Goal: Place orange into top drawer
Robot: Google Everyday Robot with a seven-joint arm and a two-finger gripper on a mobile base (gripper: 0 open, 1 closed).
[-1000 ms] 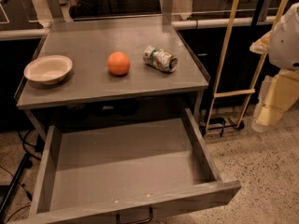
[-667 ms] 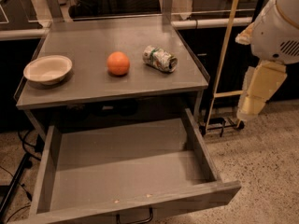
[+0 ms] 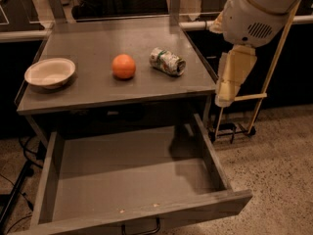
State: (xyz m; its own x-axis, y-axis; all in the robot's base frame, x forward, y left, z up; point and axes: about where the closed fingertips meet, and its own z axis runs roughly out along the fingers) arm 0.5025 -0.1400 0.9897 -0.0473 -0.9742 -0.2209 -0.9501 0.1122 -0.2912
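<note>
**Orange on tabletop, drawer open, gripper off to the side**

The small round smooth orange fruit sits near the middle of the flat matte grey metal table, not in the drawer. It is a sphere, so it has no long axis or heading.

At the orange's 3 o'clock, just beside it but apart, a green-and-white cylindrical can lies on its side with its long axis running roughly 10 to 4 o'clock. Well apart at the orange's 9 o'clock is a shallow cream round bowl, upright.

At the orange's 6 o'clock, below the tabletop, the wide shallow grey metal top drawer is pulled out, with a plain flat bottom, low side walls and a dark handle on its front. Its long axis runs 9 to 3.

The cream-coloured gripper hangs from the white rounded arm at the can's 3 o'clock, past the table's edge, over the speckled floor. It touches nothing, and it is wide apart.
</note>
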